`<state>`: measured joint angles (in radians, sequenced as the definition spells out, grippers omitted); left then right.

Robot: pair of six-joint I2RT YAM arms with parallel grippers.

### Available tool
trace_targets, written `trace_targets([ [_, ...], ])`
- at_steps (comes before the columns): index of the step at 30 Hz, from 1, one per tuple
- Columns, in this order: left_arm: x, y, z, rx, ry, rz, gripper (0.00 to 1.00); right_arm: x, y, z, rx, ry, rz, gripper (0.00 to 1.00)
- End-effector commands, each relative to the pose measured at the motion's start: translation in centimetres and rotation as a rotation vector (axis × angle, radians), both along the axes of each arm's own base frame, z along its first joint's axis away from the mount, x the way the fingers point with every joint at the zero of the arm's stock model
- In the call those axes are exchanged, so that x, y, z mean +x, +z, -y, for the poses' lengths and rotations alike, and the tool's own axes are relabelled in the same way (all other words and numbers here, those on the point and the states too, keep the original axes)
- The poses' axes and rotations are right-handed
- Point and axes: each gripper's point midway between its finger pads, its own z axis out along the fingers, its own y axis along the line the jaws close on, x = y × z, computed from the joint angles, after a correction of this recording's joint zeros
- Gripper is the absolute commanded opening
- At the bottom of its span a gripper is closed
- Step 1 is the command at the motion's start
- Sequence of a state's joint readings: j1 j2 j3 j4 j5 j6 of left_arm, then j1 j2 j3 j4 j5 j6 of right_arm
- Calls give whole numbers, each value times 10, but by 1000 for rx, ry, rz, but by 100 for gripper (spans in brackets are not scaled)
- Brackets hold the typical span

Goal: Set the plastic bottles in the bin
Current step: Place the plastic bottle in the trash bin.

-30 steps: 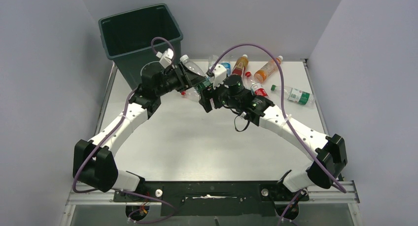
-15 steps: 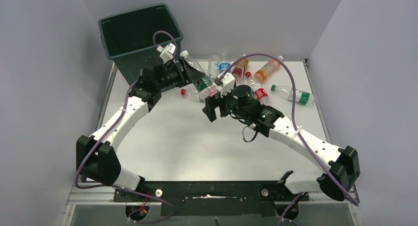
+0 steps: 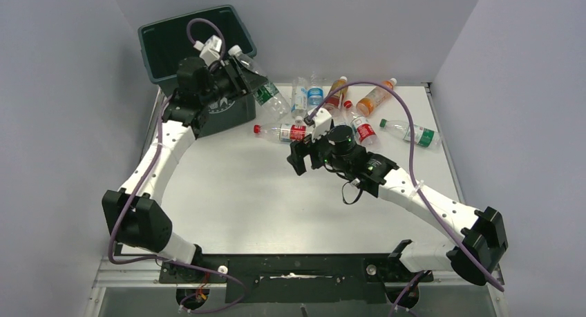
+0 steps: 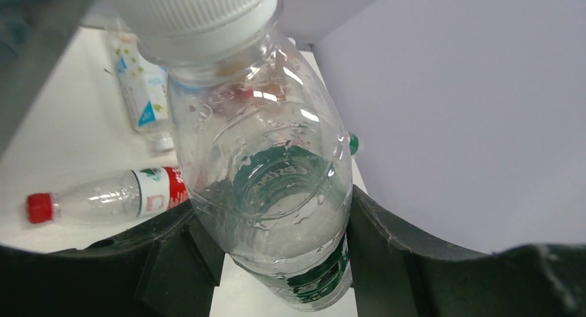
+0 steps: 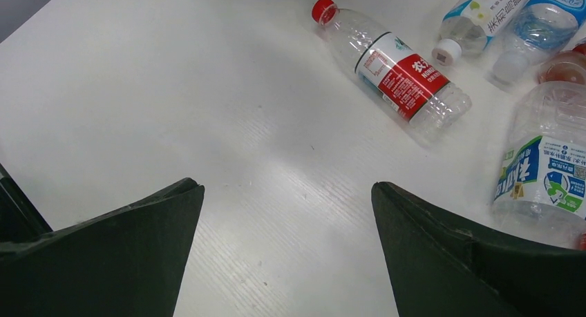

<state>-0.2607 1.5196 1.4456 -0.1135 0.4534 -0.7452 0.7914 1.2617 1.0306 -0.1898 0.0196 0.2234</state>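
My left gripper (image 3: 243, 84) is shut on a clear plastic bottle (image 3: 266, 96) with a green label and a white cap. It holds the bottle raised at the right front corner of the dark green bin (image 3: 148, 32), cap end toward the bin's opening. In the left wrist view the bottle (image 4: 269, 165) fills the space between both fingers. My right gripper (image 3: 298, 158) is open and empty over the table's middle. A red-labelled, red-capped bottle (image 3: 283, 132) lies just beyond it and also shows in the right wrist view (image 5: 397, 75).
Several more bottles lie in a cluster at the back: a white-labelled one (image 3: 298, 92), a blue one (image 3: 315, 96), two orange ones (image 3: 336, 90) (image 3: 375, 97), a red-labelled one (image 3: 361, 128) and a green-labelled one (image 3: 412, 132) further right. Grey walls enclose the table.
My left arm has lifted the green-labelled bottle up and left to the bin's rim. My right gripper has drawn back from that bottle toward the table's middle.
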Motion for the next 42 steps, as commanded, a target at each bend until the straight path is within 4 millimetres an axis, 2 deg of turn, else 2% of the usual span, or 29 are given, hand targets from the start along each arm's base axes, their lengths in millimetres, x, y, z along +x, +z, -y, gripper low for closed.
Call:
trace_targets([
  [1,7,51,-23,-9,14,125,40,14,20,-3,71,-30,62,98],
  [5,15,69,-40,-17,37,158,40,21,11,-3,70,-34,43,98],
  [12,25,101,-71,-38,80,213,40,35,8,4,85,-47,34,98],
  [18,37,125,-105,-51,139,259,40,54,2,10,85,-66,17,98],
  [24,53,141,-148,-67,227,307,40,80,-5,12,66,-101,4,98],
  [31,76,144,-192,-122,308,338,40,118,-23,10,40,-120,-8,98],
  [37,92,136,-207,-138,336,345,40,156,-39,14,37,-115,-10,98],
  [42,103,129,-225,-138,370,349,40,178,-47,14,143,-70,-28,99],
])
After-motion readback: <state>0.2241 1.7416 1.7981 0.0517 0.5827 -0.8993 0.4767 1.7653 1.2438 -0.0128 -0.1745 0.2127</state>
